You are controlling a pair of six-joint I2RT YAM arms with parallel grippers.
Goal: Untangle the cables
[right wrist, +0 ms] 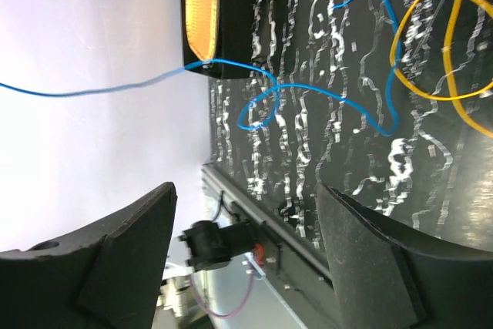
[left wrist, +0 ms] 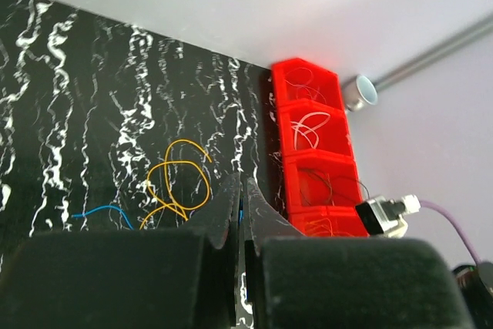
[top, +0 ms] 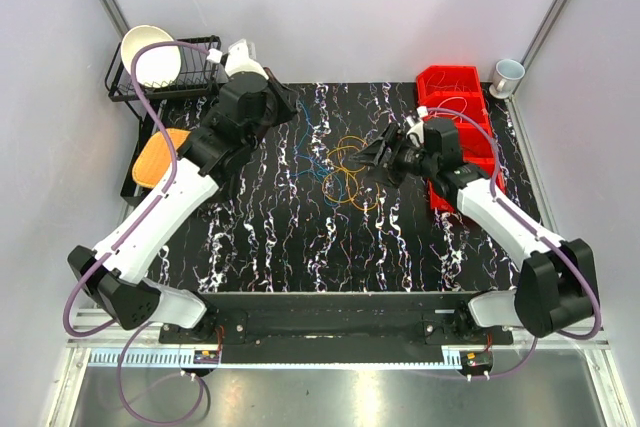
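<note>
Pale walls close in a table covered by a black mat (top: pixel 300 247) with white marbling. At its right edge stands a row of red bins (top: pixel 455 97); thin wire loops already lie in several of the compartments. A wire dish rack (top: pixel 190 77) holding a white bowl (top: pixel 150 52) sits at the far left, with an orange oval pad (top: pixel 160 157) just in front of it. A pale mug (top: pixel 507 75) stands beyond the bins.

The cables lie near the middle of the mat. The orange and yellow loops (top: pixel 350 172) overlap one another in a loose knot. The blue cable (right wrist: pixel 308 94) curls beside them, meets their edge, then rises off the mat toward my left side.

My left pincer (left wrist: pixel 240 190) is pressed together, and a sliver of blue shows between its tips, so I judge it pinches the blue cable. My right pincer (right wrist: pixel 245 190) is spread wide above the mat, with nothing between its tips.

I judge the work unfinished: the blue strand is partly drawn out, and the orange and yellow tangle is left.
</note>
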